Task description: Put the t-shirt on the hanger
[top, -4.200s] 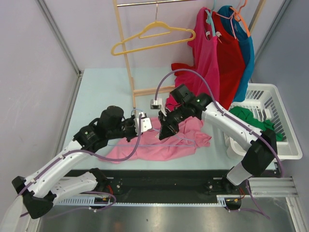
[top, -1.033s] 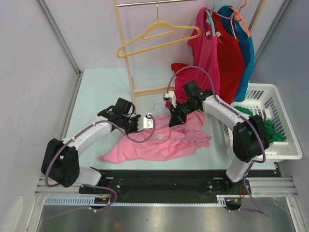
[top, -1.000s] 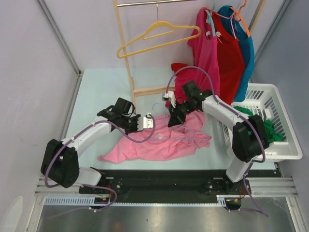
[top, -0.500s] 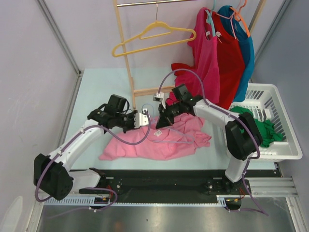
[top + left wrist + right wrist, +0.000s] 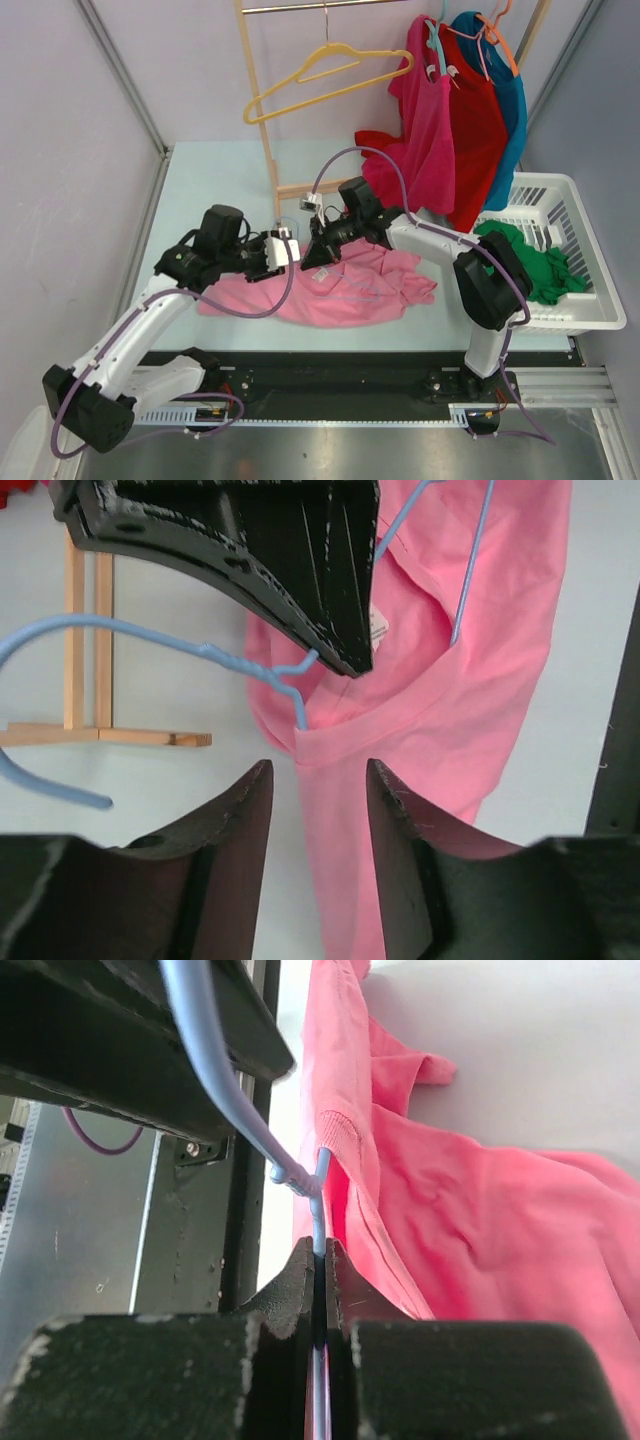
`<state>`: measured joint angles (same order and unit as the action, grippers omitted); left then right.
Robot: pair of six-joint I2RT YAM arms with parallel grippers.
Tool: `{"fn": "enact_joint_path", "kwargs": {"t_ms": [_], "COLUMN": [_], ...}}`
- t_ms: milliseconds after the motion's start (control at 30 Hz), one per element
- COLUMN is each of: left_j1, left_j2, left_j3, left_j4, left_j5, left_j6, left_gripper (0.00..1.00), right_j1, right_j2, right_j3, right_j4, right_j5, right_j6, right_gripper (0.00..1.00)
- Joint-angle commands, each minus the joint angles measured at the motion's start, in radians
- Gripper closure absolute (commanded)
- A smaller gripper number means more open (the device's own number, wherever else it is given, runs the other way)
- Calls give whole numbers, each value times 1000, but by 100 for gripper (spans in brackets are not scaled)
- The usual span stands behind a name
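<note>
Release at the left gripper [image 5: 318, 776], just opened partway and empty immediately left of the collar [image 5: 335, 748] of the t-shirt [image 5: 352, 297], leaves the hanger [image 5: 185, 990], threaded through that collar on the table [image 5: 215, 180], clamped only by the right gripper [image 5: 318, 1252], suggesting insertion is only half done.

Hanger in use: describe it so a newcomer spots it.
On the table lies a pink t-shirt; from its neck sticks a thin lavender-blue hanger, pinched by the fingers of the right gripper. The yellow hanger on the rack is thicker.
</note>
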<state>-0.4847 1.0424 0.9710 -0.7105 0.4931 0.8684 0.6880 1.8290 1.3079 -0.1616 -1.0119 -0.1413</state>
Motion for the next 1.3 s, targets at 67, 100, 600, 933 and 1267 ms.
{"fn": "enact_joint_path", "kwargs": {"t_ms": [67, 100, 600, 933, 1267], "left_j1": [6, 6, -46, -52, -137], "left_j2": [-59, -53, 7, -119, -134], "left_j3": [-61, -61, -98, -175, -152], "left_j4": [19, 28, 118, 140, 117], "left_j5": [-47, -44, -36, -47, -93], "left_j6": [7, 6, -42, -140, -169], "left_gripper": [42, 39, 72, 100, 100], "right_j1": [8, 10, 39, -102, -121], "right_j2": [-31, -34, -114, -161, -158], "right_j3": [13, 17, 14, 10, 2], "right_j4": [94, 74, -6, -144, -372], "right_j5": [-48, -48, -39, -4, 462], "right_j6": [22, 16, -41, 43, 34], "right_gripper": [100, 100, 100, 23, 28]}}
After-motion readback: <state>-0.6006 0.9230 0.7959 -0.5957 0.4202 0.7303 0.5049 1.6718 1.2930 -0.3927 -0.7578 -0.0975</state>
